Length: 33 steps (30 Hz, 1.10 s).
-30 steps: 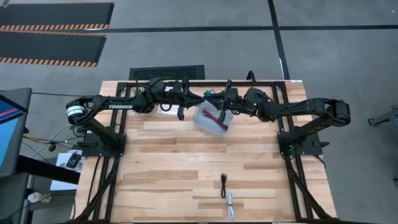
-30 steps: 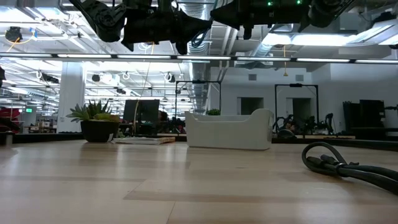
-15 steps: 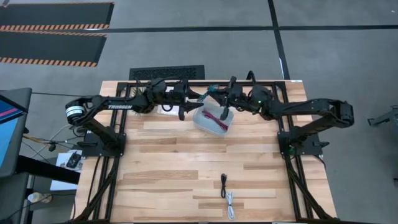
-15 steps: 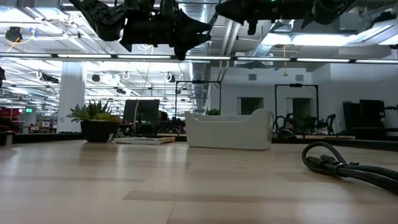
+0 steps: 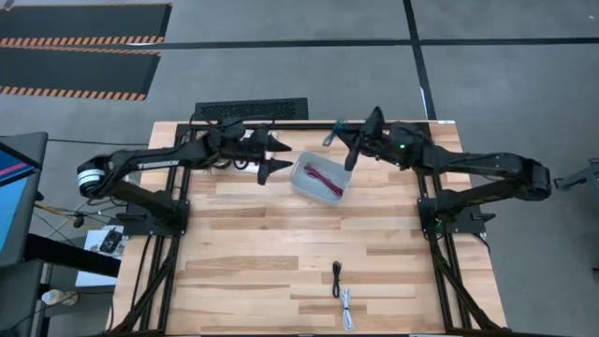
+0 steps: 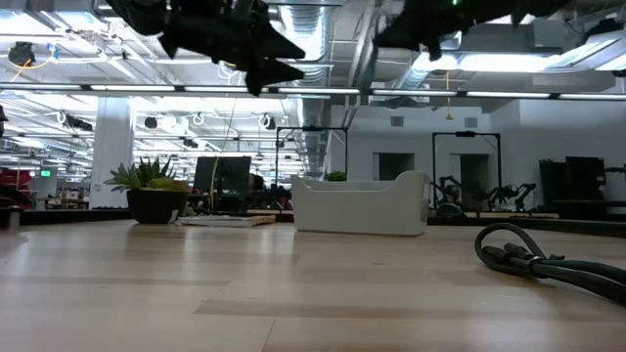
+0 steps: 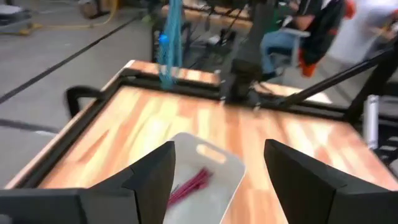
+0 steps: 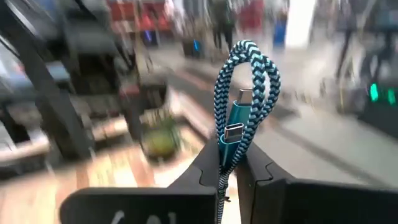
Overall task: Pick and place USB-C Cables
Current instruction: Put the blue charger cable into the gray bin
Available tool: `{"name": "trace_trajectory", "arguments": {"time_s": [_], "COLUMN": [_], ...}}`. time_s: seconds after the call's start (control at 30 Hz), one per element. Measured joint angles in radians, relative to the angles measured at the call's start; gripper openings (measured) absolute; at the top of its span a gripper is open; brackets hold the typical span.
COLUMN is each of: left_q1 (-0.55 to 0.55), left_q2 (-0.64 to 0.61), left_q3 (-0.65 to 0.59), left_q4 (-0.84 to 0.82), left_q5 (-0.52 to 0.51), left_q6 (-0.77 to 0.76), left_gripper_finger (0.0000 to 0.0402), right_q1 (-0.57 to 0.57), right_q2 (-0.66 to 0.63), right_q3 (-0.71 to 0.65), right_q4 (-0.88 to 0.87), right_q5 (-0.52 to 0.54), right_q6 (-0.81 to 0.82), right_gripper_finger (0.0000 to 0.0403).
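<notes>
The left end effector [image 5: 281, 155] hangs above the worktop [image 5: 281, 243] near its far edge, just to the left of the clear tray [image 5: 309, 184], its two fingers [image 7: 149, 180] spread wide with nothing between them. The right end effector [image 5: 339, 133] is raised over the far edge, just beyond the tray's far right corner, pinched tight on the teal cable [image 8: 244, 99], whose braided loop and plugs stand up from the closed fingers. The maroon-pink cable [image 5: 324, 176] lies inside the tray. The black cable [image 5: 336, 277] and the white cable [image 5: 347, 309] lie on the bare wood near the front edge, close together and well apart from the tray.
</notes>
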Motion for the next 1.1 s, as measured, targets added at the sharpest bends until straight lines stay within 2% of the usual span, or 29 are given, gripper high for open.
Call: {"name": "trace_trajectory", "arguments": {"time_s": [0.2, 0.43, 0.8, 0.93, 1.1], "left_q1": [-0.006, -0.019, -0.018, -0.017, -0.017], "left_q2": [-0.079, -0.117, -0.156, -0.180, -0.222], "left_q3": [0.000, 0.000, 0.000, 0.000, 0.000], "left_q4": [-0.112, -0.191, -0.202, -0.230, -0.305], "left_q5": [-0.044, -0.038, -0.056, -0.079, -0.135], "left_q6": [0.003, 0.015, 0.015, 0.034, 0.075], "left_gripper_finger": [0.0220, 0.0213, 0.0213, 0.0213, 0.0213], "right_q1": [0.017, 0.052, 0.102, 0.103, 0.096], "right_q2": [0.089, 0.262, 0.497, 0.565, 0.651], "right_q3": [-0.001, 0.012, 0.319, 0.387, 0.434], "right_q4": [-0.166, -0.186, -0.589, -0.654, -0.652], "right_q5": [0.044, 0.043, 0.042, 0.037, -0.037], "right_q6": [0.107, 0.174, 0.126, 0.110, 0.110], "right_gripper_finger": [0.0024, 0.0024, 0.0024, 0.0025, 0.0027]}}
